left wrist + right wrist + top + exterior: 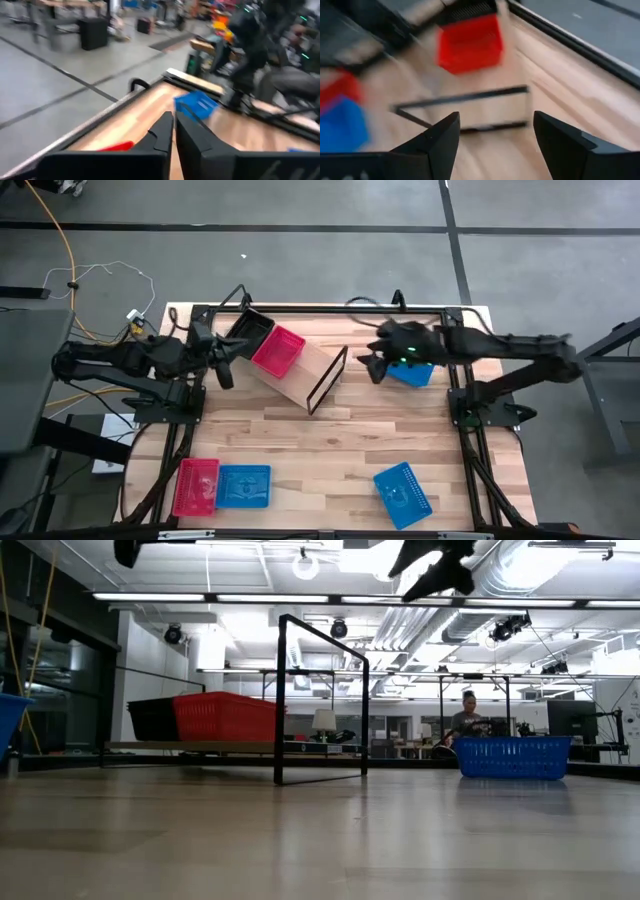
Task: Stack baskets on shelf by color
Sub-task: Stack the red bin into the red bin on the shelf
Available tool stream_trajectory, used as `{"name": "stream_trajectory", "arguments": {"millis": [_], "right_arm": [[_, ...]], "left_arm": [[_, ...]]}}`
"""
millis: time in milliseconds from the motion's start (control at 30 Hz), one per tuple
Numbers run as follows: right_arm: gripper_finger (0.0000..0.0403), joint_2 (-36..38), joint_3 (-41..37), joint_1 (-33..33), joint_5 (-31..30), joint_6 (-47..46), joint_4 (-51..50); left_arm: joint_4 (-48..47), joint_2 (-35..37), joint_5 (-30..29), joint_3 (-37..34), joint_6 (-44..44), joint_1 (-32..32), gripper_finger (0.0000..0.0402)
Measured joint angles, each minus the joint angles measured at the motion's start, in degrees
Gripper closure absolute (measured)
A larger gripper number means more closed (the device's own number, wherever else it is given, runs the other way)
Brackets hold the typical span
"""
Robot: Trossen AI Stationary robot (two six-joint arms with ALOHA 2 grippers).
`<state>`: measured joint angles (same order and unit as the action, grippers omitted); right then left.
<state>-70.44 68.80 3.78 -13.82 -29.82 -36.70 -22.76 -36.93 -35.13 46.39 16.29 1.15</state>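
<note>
The light-wood shelf lies slantwise on the far middle of the table, its black frame end toward the near right. A black basket and a red basket sit side by side on it. One blue basket rests on the table under my right arm. My right gripper hangs open in the air between that basket and the shelf's frame end, holding nothing. My left gripper is shut and empty, raised beside the shelf's left end.
A red basket and a blue basket lie side by side at the near left. Another blue basket lies at the near right. Bare tabletop spans the middle. A person sits far behind the table.
</note>
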Motion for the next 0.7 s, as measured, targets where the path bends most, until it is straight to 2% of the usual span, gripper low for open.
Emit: {"name": "stream_trajectory", "arguments": {"millis": [100,233,367,467,567,700], "right_arm": [[0.0163,6.1,-6.6,-1.1,0.6,-2.6,10.2],[0.0163,10.9,-11.4,-1.7,0.5,-3.2,16.6],[0.0163,13.2,-12.7,-1.6,0.5,-3.1,17.6],[0.0163,13.3,-12.7,-1.6,0.5,-1.7,17.3],[0.0163,13.1,-12.7,-1.6,0.4,-1.1,16.9],[0.0163,12.6,-12.7,-1.1,0.4,-0.8,13.6]], "left_arm": [[0.2,-2.3,4.4,0.0,0.1,0.0,0.0363],[3.0,-6.5,10.6,0.0,1.6,0.0,0.0311],[3.7,-11.5,18.2,2.5,4.1,0.0,0.0253],[-0.7,-15.4,23.1,7.0,5.5,0.0,0.0218],[-4.6,-18.3,28.4,11.9,5.6,0.0,0.0199],[-7.3,-20.3,32.8,16.8,5.6,0.3,0.0193]]}}
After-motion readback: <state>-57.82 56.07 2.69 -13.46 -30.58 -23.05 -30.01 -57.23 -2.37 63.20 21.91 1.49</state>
